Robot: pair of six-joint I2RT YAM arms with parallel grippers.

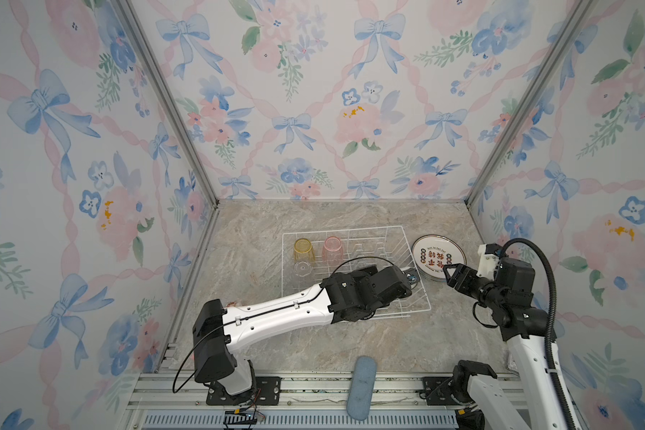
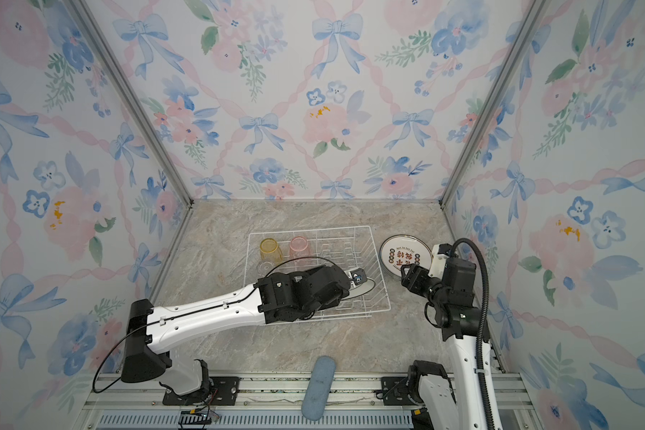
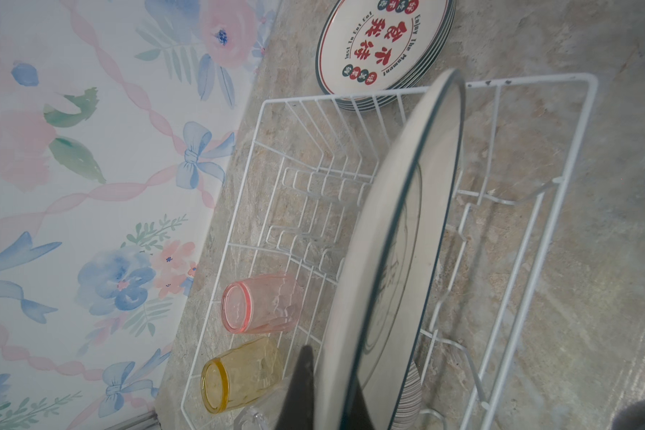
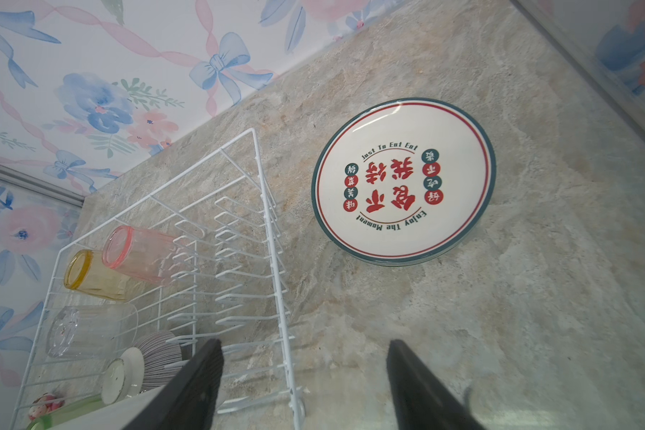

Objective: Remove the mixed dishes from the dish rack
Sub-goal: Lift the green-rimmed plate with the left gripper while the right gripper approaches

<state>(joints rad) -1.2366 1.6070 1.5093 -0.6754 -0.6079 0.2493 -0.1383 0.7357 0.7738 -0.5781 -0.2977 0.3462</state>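
- Plate [image 3: 399, 242] up on edge, tilted, over the near right corner of the dish rack [image 3: 537, 80], rim pinched tight in the left pincer [image 1: 412, 280]. Contact between lower edge and wire: impossible to tell.
- Looks like a plate on its way into the rack. Stack of plates [image 1: 438, 257] lying flat on the surface [image 1: 350, 342], just beside the rack's right wall.
- Left to unload inside the rack: yellow tumbler [image 1: 303, 250] and pink tumbler [image 1: 332, 248] at the far left, clear tumbler [image 1: 302, 268] just nearer. Green tumbler [image 4: 68, 411] and striped bowl [image 4: 157, 353] caught only from the wrist views, hidden under the arm in both top views.
- Next move, by the look of it: down between the prongs, still on edge, and let go there. Calls for careful lining up, with the risk otherwise of snagging the wire and dragging the rack.
- Left arm stretched low and long from its base across the rack's near side, wrist rolled to take the rim edge-on.
- Right arm folded at the elbow, right pincer [image 4: 304, 342] spread wide and empty, hovering by the stack's near edge, aimed between stack and rack wall, gripping nothing.
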